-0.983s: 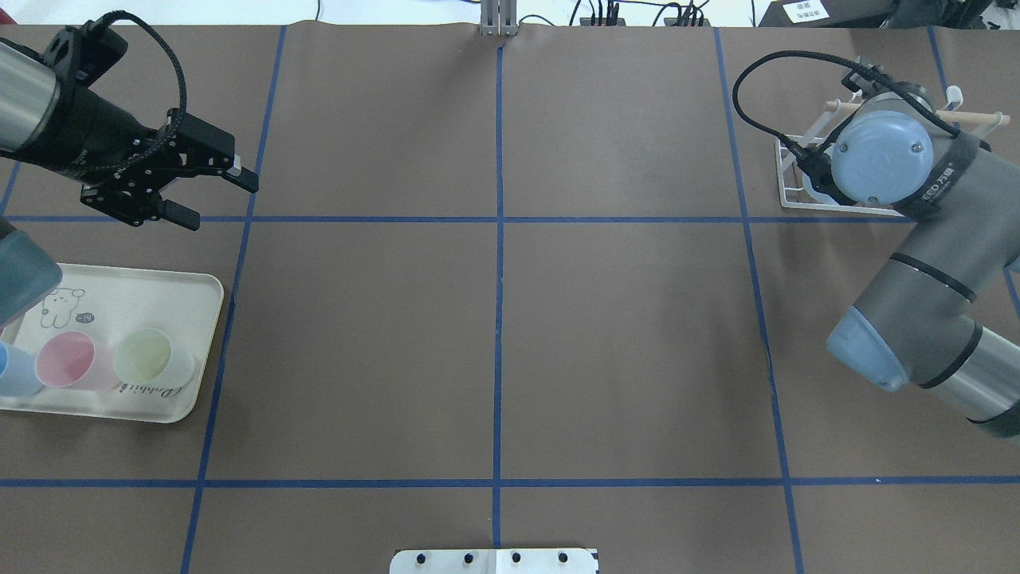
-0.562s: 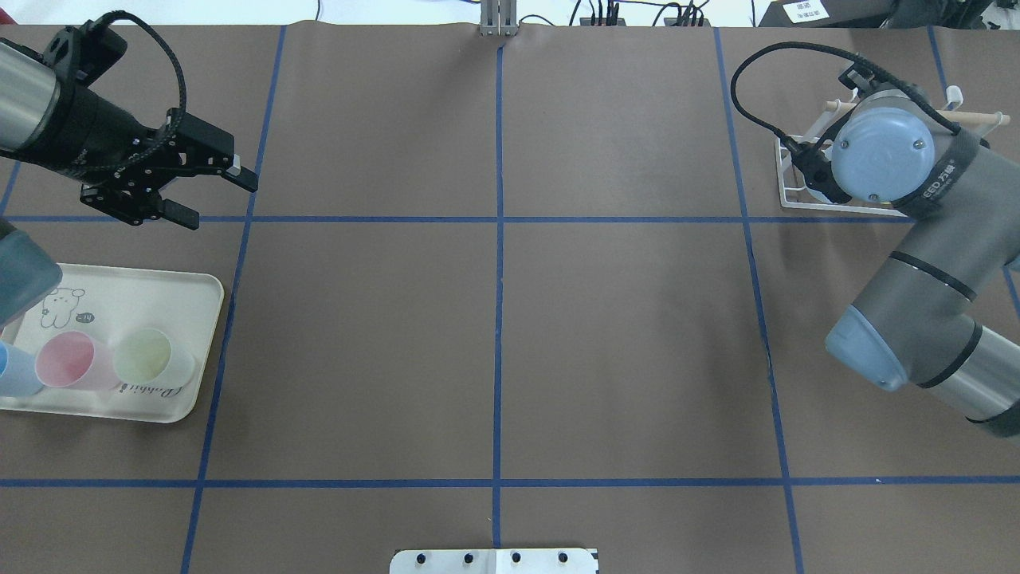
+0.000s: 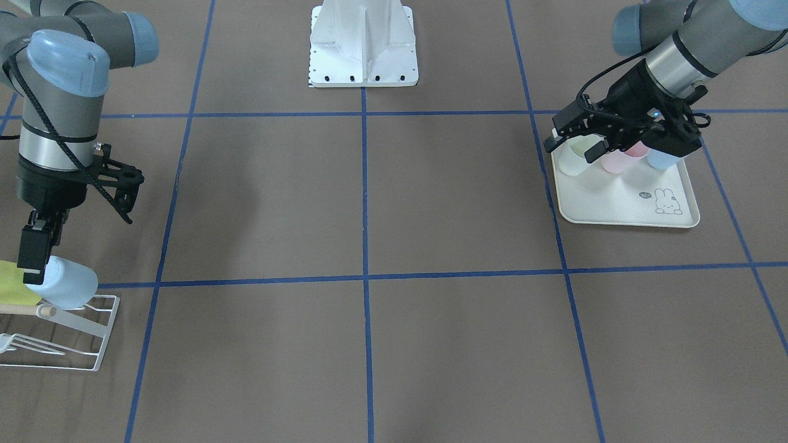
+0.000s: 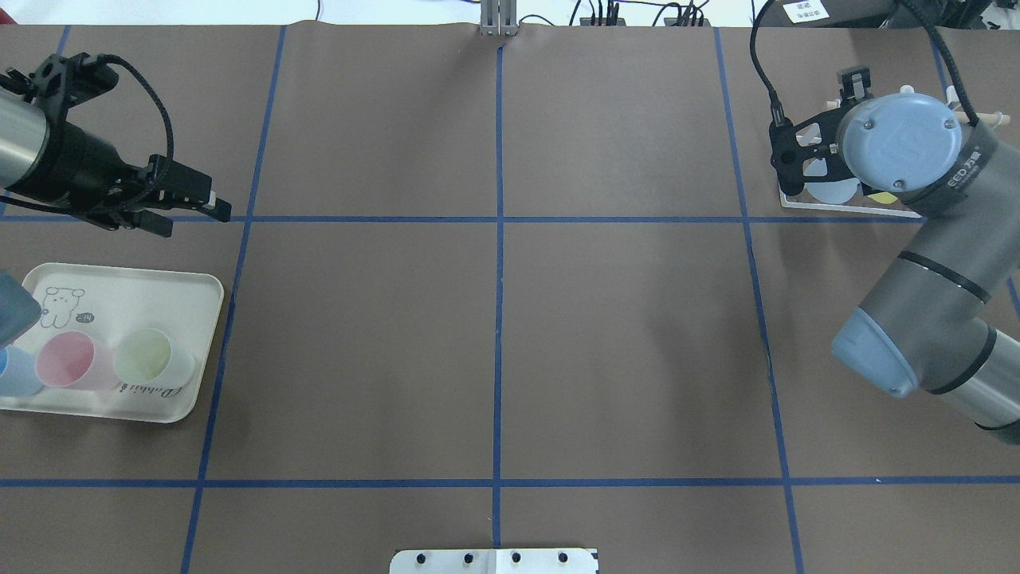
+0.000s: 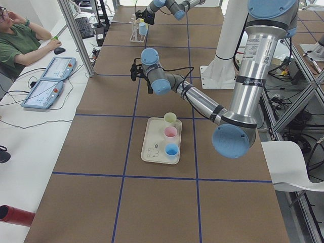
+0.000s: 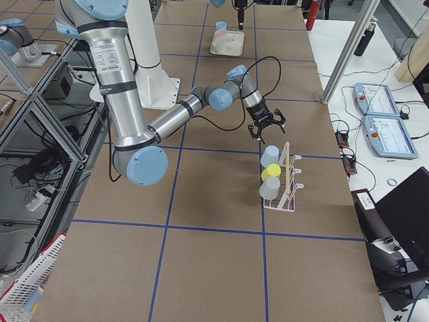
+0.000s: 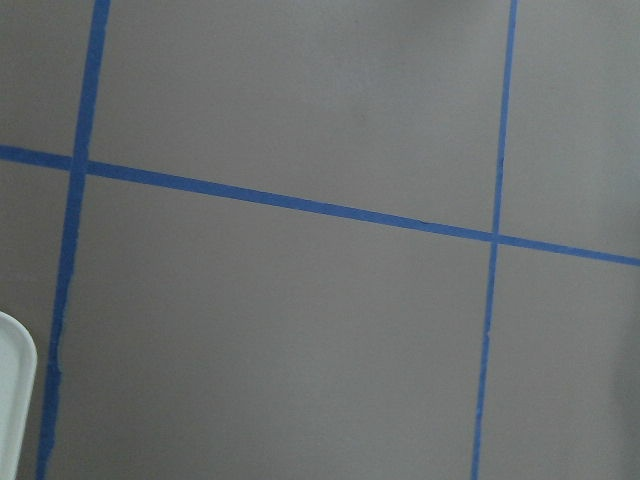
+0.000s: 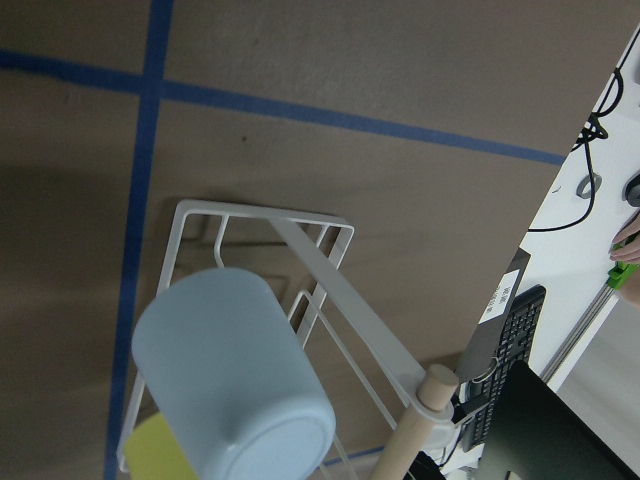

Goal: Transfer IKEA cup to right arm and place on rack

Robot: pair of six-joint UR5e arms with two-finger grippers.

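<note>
Brown worktop (image 4: 494,343). Blue cup (image 8: 230,370) on rack (image 8: 345,300), 2 o'clock; right claw (image 6: 266,133) open above: lift straight, avoiding dowel (image 8: 412,425). Left claw (image 4: 194,221) open.

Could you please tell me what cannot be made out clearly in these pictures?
- Right gripper: open or shut unclear; edge-on in the front view, mostly under its own wrist overhead, fingers outside its wrist camera.
- Yellow plastic cup on the white wire rack: cut off by the front view's left edge, mostly under the right arm overhead.
- Blue plastic cup on the cream rabbit-print tray: cut off by the overhead view's left edge.
</note>
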